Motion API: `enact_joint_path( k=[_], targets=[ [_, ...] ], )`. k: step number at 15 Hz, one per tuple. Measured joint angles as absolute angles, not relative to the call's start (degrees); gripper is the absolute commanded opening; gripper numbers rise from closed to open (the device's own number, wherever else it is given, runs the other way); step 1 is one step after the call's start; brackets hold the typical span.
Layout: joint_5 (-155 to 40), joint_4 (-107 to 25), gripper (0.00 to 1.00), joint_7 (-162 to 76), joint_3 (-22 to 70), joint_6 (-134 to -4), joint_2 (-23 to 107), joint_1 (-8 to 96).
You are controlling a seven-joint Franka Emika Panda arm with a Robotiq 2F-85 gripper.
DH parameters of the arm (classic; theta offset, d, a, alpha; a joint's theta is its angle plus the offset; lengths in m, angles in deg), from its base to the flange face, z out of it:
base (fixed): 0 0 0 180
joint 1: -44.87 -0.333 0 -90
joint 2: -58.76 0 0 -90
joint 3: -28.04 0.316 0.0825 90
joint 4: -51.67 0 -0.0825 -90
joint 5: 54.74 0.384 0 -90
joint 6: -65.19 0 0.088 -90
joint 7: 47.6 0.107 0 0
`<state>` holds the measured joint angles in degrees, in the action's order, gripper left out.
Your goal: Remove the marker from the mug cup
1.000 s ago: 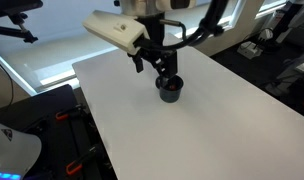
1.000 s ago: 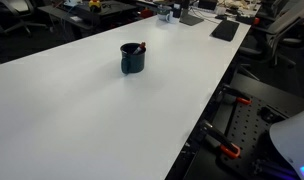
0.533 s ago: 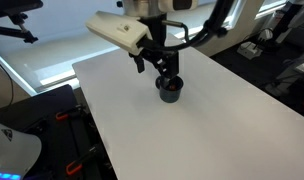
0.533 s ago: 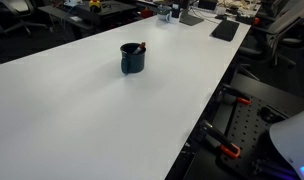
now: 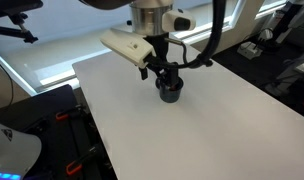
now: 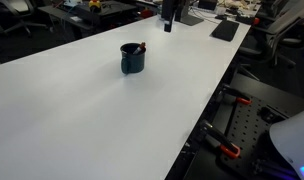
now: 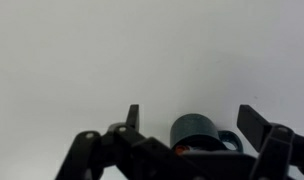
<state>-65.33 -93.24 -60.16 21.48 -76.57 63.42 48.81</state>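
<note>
Wrist view: the mug (image 7: 199, 131) sits at bottom centre, its mouth partly hidden; only a red speck of the marker (image 7: 180, 150) shows.
Marker axis: in an exterior view the marker (image 6: 140, 46) leans inside the mug (image 6: 132, 59), upper end toward upper right.
Gripper (image 7: 192, 118): fingers spread wide, empty, above the mug.
Hidden: in an exterior view the gripper (image 5: 169, 78) covers the mouth of the mug (image 5: 171, 95).

Exterior view: high and near, looking down on table (image 5: 202, 140).
Exterior view: lower, farther, looking along table (image 6: 82, 120).
Wrist view: close above mug (image 7: 200, 130).
Shared: mug and table, all three.
</note>
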Motion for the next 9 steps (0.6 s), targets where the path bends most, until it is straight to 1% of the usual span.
enact_joint_path(
  k=[5,9],
  targets=[
    [-65.2,-88.8,1.00,-59.0,23.1,-84.3,53.9,48.7],
    [-65.2,-88.8,1.00,-59.0,23.0,-84.3,53.7,48.9]
  ],
)
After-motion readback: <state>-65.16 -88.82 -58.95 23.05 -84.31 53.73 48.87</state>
